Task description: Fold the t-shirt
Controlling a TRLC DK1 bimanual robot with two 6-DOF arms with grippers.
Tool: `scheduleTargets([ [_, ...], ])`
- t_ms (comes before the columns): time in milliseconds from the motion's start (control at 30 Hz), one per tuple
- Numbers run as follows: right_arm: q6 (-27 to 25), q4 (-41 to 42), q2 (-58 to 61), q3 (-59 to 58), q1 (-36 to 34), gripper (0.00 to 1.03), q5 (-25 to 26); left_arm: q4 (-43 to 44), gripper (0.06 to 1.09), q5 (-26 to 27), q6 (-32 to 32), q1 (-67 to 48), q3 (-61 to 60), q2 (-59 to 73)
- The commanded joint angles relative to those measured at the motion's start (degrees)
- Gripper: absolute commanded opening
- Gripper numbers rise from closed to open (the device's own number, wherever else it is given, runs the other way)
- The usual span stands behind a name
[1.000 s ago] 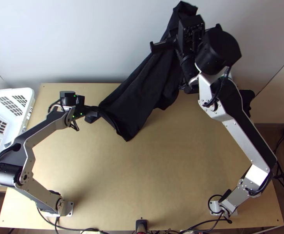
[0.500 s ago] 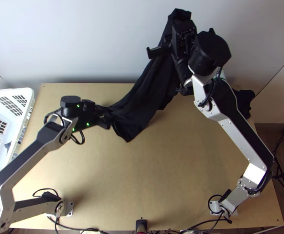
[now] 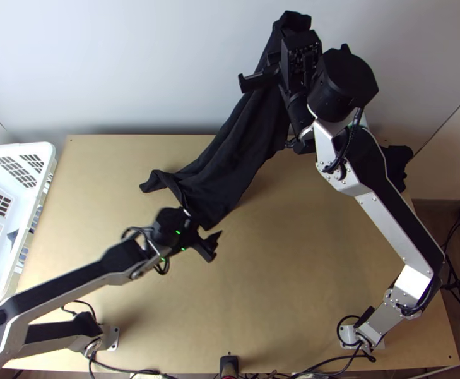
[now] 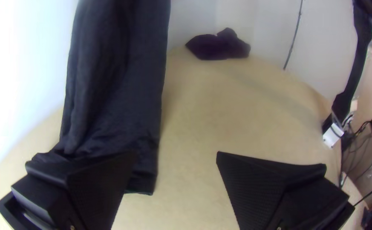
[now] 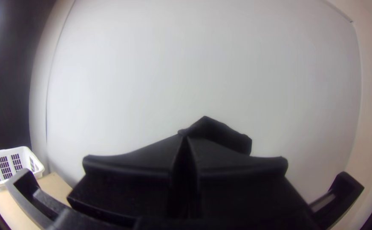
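Note:
The black t-shirt (image 3: 230, 158) hangs bunched from my right gripper (image 3: 281, 38), raised high at the table's far edge; its lower end rests on the table, with a narrow corner pointing left. In the right wrist view my right gripper (image 5: 185, 142) is shut on the cloth (image 5: 220, 132), a bit of which sticks up beyond the fingers. My left gripper (image 3: 209, 243) stands open beside the shirt's near end. In the left wrist view, my left gripper (image 4: 175, 157) has a wide gap, with the hanging shirt (image 4: 117, 85) behind one finger.
A white slotted basket (image 3: 24, 151) stands at the table's left edge. Another dark cloth (image 3: 397, 165) lies at the far right corner, beyond the right arm. Bare wood (image 3: 293, 271) spreads across the table's middle. Cables run along the near edge.
My left gripper has come away from the shirt's left corner and moved right and toward the near side. The right gripper has stayed almost in place with the cloth, and the shirt's left corner now lies free.

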Motion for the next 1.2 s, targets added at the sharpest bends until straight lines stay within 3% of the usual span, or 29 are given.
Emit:
scheduleTargets([
  [0, 0.0, -1.1, -0.5, 0.5, 0.3, 0.03, 0.0, 7.2, 0.98, -10.4, 7.7, -5.9, -3.7, 8.5],
  [167, 0.6, -1.3, -0.8, 0.5, 0.4, 0.03, 0.0, 7.0, 0.97, -12.2, 12.6, -4.7, -5.0, 10.5],
  [667, 1.2, -2.0, -1.0, 1.5, 0.8, 0.03, 0.0, 13.6, 0.97, -12.9, 14.1, 1.5, -3.3, 21.6],
  [700, 1.2, -2.0, -1.0, 1.5, 0.8, 0.03, 0.0, 13.6, 0.94, -12.9, 14.1, 1.4, -3.0, 22.4],
  [733, 1.2, -2.0, -1.0, 1.7, 0.8, 0.03, 0.0, 13.6, 0.80, -12.9, 14.1, 1.5, -2.5, 23.4],
  [767, 1.2, -2.0, -0.9, 1.7, 0.8, 0.03, 0.0, 13.6, 0.53, -12.8, 14.2, 1.5, -2.2, 24.3],
  [800, 1.2, -2.0, -0.9, 1.8, 0.8, 0.03, 0.0, 13.6, 0.13, -12.8, 14.0, 1.5, -1.5, 25.2],
  [1000, 1.2, -2.2, -0.9, 1.5, 0.4, 0.03, 0.0, 11.3, 0.09, -10.9, 10.4, 4.3, -0.2, 22.7],
  [1167, 1.6, -2.2, -0.8, 0.9, -0.2, 0.03, 0.0, 4.7, 0.09, -1.2, 4.3, 8.5, 0.2, 5.7],
])
